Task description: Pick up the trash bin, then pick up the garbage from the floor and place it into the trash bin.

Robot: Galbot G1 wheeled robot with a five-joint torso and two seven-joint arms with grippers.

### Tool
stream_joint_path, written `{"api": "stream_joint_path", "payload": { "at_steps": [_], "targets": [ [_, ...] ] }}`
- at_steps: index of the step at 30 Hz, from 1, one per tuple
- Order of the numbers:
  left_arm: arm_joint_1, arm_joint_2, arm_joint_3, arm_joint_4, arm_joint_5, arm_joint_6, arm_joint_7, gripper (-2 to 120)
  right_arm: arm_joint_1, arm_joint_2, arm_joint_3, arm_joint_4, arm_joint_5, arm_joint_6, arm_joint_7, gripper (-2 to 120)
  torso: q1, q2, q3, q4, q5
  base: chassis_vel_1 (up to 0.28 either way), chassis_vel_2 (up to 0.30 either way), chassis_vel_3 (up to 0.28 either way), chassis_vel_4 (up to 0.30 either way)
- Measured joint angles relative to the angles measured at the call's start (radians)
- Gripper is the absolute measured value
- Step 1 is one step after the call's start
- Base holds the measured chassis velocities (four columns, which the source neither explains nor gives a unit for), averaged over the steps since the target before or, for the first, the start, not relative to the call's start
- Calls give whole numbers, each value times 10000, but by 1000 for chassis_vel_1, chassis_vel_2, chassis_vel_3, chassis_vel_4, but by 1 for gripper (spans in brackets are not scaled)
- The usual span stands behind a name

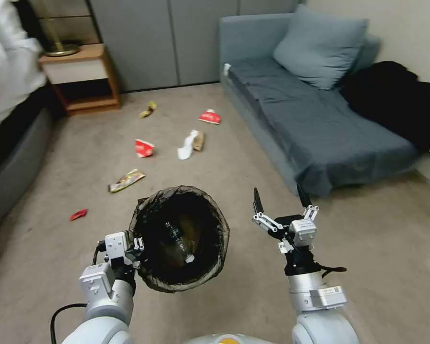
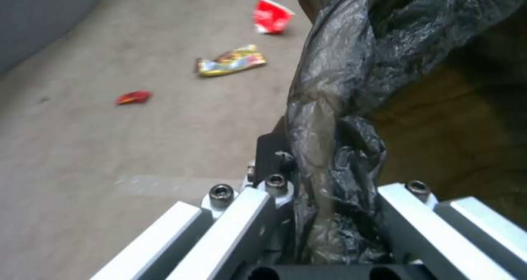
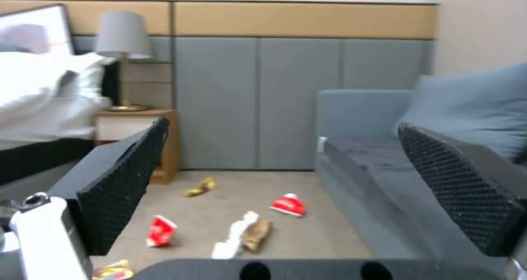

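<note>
No text or label can be read.

Open floor [image 1: 253,157] lies ahead between the bed [image 1: 14,157] on the left and the sofa [image 1: 320,129] on the right, dotted with scattered litter [image 1: 188,143] mostly lying well apart. The nightstand [image 1: 81,79] stands against the far wall. The held bin [image 1: 179,239] blocks the near left; the right gripper [image 1: 279,198], jaws apart, has free air around it.

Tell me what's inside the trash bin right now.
Inside the trash bin, held by the left gripper, lies a clear bottle on the black liner. Anything beneath it is hidden in shadow.
</note>
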Motion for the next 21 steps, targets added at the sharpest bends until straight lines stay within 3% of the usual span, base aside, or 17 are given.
{"api": "stream_joint_path", "payload": {
  "at_steps": [11, 21],
  "targets": [
    [22, -14, 36, 93, 99, -235, 39, 1, -45, 34, -2, 20, -32, 50, -90, 100, 0, 0, 0, 2, 0, 116, 104, 113, 103],
    [10, -23, 55, 124, 125, -390, 105, 1, -75, 56, 21, 37, -48, 83, -163, 100, 0, 0, 0, -1, 0, 2, 1, 3, 5]
  ]
}}
